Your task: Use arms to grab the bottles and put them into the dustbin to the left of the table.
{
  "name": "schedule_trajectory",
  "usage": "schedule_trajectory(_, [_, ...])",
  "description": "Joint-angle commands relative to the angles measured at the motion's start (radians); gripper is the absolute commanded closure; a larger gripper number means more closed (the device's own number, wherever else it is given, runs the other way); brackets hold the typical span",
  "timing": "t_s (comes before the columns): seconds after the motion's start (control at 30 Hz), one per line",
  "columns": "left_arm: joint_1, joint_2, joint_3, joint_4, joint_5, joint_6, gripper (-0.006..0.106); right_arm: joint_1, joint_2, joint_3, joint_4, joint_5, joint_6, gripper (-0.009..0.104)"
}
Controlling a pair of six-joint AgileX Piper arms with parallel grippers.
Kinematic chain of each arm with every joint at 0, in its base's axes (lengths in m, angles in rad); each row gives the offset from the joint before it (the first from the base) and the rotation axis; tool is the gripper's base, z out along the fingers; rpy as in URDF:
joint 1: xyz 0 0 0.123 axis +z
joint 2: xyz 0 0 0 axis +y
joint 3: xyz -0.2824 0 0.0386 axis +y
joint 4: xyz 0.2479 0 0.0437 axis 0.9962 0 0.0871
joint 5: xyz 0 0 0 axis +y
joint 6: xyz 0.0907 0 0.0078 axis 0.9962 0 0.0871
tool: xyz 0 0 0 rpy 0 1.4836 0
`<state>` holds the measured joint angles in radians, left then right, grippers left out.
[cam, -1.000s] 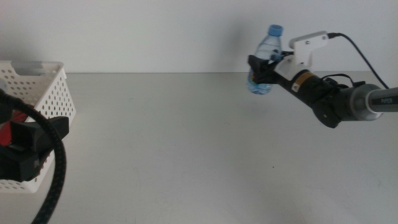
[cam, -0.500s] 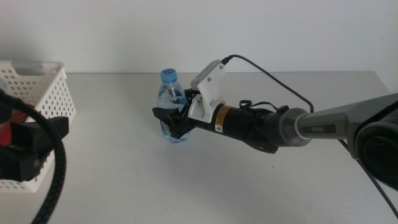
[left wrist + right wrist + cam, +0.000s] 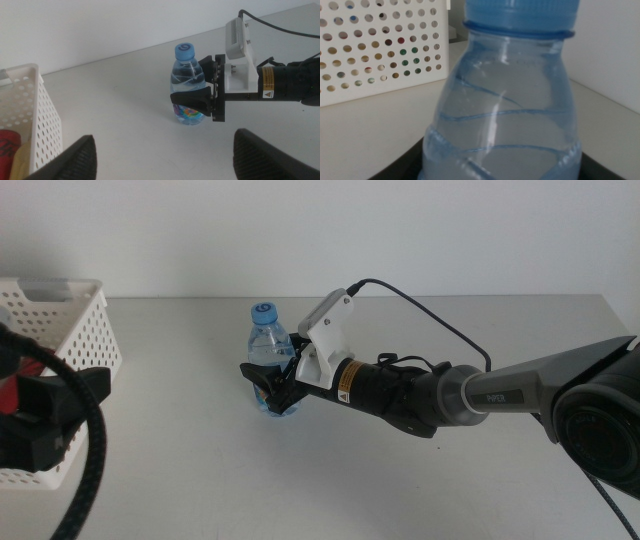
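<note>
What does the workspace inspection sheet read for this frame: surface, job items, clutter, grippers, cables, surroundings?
Surface: grey table, plain and matte.
Job's things: water bottle upright at mid-table, blue cap on; white bin at the table's left end, with a red can and a pale bottle inside.
Clutter: nothing seen.
Grippers: right gripper shut on the water bottle's lower body; left gripper open, beside the bin, facing the bottle.
Cables: black cable arcs over the right arm; thick black cable loops on the left arm.
Surroundings: white wall behind the table.
</note>
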<state>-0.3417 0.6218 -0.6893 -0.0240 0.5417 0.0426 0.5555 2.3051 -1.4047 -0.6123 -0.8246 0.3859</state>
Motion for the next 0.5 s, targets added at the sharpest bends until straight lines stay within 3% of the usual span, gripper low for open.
schedule_trajectory(0.0, [-0.007,0.001,-0.025,-0.004,-0.076,-0.013,0.007,0.003,-0.085,-0.031,-0.017,-0.105,-0.004,0.046])
schedule_trajectory(0.1, [-0.007,0.001,-0.025,-0.004,-0.076,-0.013,0.007,0.003,-0.109,-0.025,-0.091,-0.044,0.039,0.030])
schedule_trajectory(0.17, [-0.007,0.001,-0.025,-0.004,-0.076,-0.013,0.007,0.003,-0.141,-0.006,-0.140,0.027,0.079,0.026])
schedule_trajectory(0.27, [-0.007,0.001,-0.025,-0.004,-0.076,-0.013,0.007,0.001,-0.208,0.051,-0.164,0.108,0.121,0.026])
schedule_trajectory(0.47, [-0.007,0.001,-0.025,-0.004,-0.076,-0.013,0.007,-0.037,-0.370,0.247,-0.191,0.117,0.130,0.029])
